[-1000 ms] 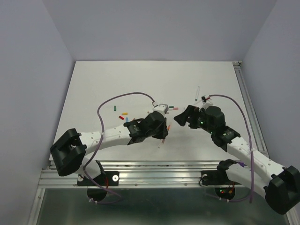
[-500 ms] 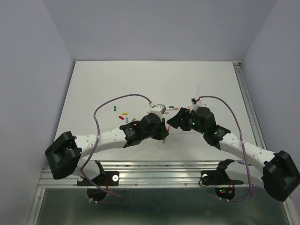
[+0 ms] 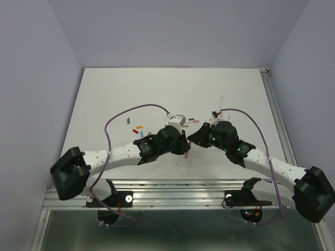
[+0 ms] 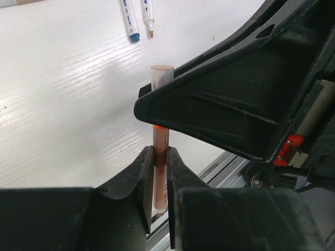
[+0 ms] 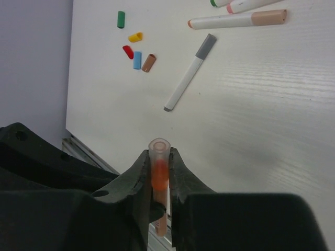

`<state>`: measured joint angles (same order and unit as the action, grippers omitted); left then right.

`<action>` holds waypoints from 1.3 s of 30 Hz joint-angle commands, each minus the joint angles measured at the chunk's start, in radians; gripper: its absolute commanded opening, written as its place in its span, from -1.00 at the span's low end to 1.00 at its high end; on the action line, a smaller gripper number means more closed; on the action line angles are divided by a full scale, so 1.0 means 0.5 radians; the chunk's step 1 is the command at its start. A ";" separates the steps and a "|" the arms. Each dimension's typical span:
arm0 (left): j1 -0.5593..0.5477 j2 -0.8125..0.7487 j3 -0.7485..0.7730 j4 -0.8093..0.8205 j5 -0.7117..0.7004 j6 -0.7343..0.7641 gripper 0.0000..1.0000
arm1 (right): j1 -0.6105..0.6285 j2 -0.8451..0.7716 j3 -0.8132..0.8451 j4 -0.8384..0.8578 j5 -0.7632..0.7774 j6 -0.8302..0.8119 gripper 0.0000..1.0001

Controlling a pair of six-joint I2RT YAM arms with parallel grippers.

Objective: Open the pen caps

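A peach-orange pen (image 4: 159,172) stands upright between my two grippers near the table's front edge. My left gripper (image 4: 160,159) (image 3: 183,147) is shut on its barrel. My right gripper (image 5: 159,163) (image 3: 192,140) is shut on the translucent pen cap (image 5: 159,151) (image 4: 162,74) at the pen's top end, orange showing through it. The two grippers sit almost touching. Loose pen caps lie at the left: green (image 5: 121,19) (image 3: 127,121), yellow (image 5: 135,37), red (image 5: 128,52), blue (image 5: 137,60) and brown (image 5: 149,63).
A grey-capped pen (image 5: 189,72) lies past the held pen, and a peach-capped pen (image 5: 238,20) beyond it. Two uncapped pens (image 4: 129,21) lie farther back. The metal rail (image 3: 172,184) runs along the table's front edge just below the grippers.
My right gripper has moved left up to the left gripper and gone from wide open to shut on the pen's cap end. The left gripper kept its hold on the barrel.
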<state>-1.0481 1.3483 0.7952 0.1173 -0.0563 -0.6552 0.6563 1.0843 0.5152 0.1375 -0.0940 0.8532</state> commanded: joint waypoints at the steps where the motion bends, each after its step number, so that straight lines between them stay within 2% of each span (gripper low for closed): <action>1: -0.014 -0.009 0.008 0.081 0.051 0.016 -1.00 | 0.013 -0.049 0.102 0.014 0.145 -0.010 -0.74; 2: -0.012 -0.009 -0.001 0.081 0.063 0.016 -1.00 | 0.013 -0.046 0.111 -0.005 0.175 -0.007 -0.96; 3: -0.018 -0.012 -0.029 0.078 0.079 0.016 -1.00 | 0.013 -0.046 0.123 -0.017 0.252 0.002 -0.99; 11: -0.113 -0.092 -0.295 0.014 0.223 -0.024 -1.00 | 0.013 0.052 0.267 -0.164 0.546 0.098 -0.99; 15: -0.269 -0.156 -0.415 -0.026 0.229 -0.113 -1.00 | 0.004 0.101 0.399 -0.247 0.810 0.122 -0.99; 21: -0.499 -0.328 -0.489 -0.127 0.165 -0.263 -1.00 | -0.189 0.181 0.681 -0.361 0.949 0.009 -0.99; 30: -0.683 -0.411 -0.504 -0.323 0.168 -0.423 -1.00 | -0.509 0.255 0.835 -0.401 0.756 -0.065 -0.99; 39: -0.650 -0.469 -0.229 -0.446 -0.225 -0.343 -1.00 | -0.512 0.095 0.676 -0.358 0.305 -0.083 -0.99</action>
<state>-1.3861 1.1530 0.5850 -0.0998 -0.0757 -0.8532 0.3946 1.1919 0.8841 -0.0956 0.1467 0.8333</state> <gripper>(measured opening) 0.025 0.203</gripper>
